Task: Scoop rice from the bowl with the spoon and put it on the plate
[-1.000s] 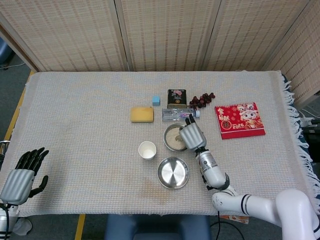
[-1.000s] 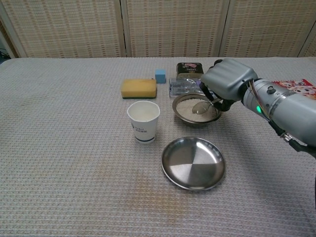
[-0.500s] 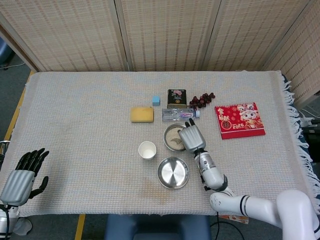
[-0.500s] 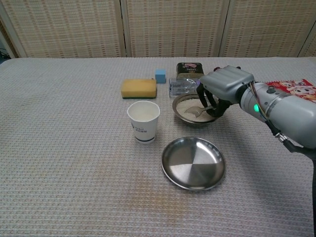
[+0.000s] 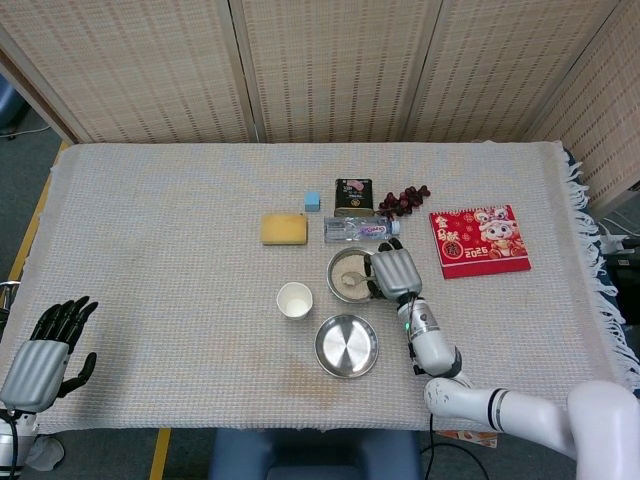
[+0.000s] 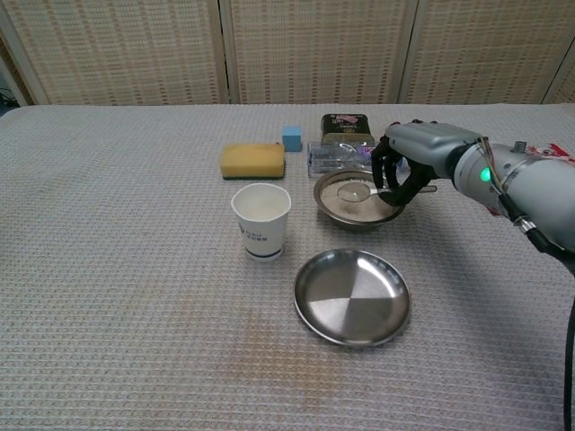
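A steel bowl [image 6: 334,210] of white rice [image 5: 345,286] stands behind an empty steel plate [image 6: 352,297] near the table's middle [image 5: 346,345]. My right hand [image 6: 415,162] [image 5: 394,272] hovers at the bowl's right rim and grips a metal spoon [image 6: 357,190]. The spoon's head lies over the rice, roughly level, with rice in it. My left hand [image 5: 42,345] hovers over the table's front left corner with its fingers spread and nothing in it; the chest view does not show it.
A white paper cup [image 6: 261,220] stands left of the bowl. Behind are a yellow sponge [image 6: 252,161], a blue cube [image 6: 292,137], a dark tin [image 6: 346,125], a lying plastic bottle [image 5: 356,229], grapes [image 5: 401,200] and a red booklet [image 5: 478,240].
My right hand turned at the bowl's right rim. The spoon dipped into the rice and now rides level over it.
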`<action>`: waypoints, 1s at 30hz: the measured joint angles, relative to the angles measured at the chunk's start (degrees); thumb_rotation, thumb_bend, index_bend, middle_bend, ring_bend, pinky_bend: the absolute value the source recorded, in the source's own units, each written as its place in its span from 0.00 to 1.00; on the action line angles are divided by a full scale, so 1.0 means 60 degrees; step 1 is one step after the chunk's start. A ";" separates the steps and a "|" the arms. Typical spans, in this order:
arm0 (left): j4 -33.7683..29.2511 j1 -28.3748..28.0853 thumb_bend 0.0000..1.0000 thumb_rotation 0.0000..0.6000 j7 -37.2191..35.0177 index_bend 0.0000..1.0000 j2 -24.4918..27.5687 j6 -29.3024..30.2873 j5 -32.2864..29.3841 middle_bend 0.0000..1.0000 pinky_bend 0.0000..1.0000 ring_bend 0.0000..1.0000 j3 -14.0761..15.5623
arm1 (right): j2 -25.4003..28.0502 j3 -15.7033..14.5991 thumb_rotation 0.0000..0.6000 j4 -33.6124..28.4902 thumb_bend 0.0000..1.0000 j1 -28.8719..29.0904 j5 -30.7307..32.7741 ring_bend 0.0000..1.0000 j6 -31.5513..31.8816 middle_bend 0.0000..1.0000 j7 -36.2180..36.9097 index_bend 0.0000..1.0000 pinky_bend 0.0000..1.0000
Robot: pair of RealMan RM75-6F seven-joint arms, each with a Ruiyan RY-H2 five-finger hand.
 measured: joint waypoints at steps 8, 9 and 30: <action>0.0000 0.0010 0.48 1.00 0.0023 0.00 -0.0005 -0.0001 -0.0009 0.00 0.07 0.00 0.0004 | 0.0290 -0.0132 1.00 0.0052 0.36 -0.0023 0.0416 0.21 -0.0257 0.58 0.0418 0.96 0.14; 0.0000 0.0012 0.48 1.00 0.0020 0.00 -0.0002 -0.0003 -0.0025 0.00 0.07 0.00 -0.0002 | 0.0301 -0.0158 1.00 0.0053 0.36 -0.0008 0.0413 0.21 -0.0240 0.58 0.0425 0.95 0.14; -0.0065 0.0050 0.48 1.00 0.0072 0.00 0.0013 0.0094 0.0080 0.00 0.07 0.00 0.0022 | 0.0952 0.0080 1.00 -0.2000 0.36 0.0482 0.0351 0.21 0.0341 0.58 0.0542 0.95 0.14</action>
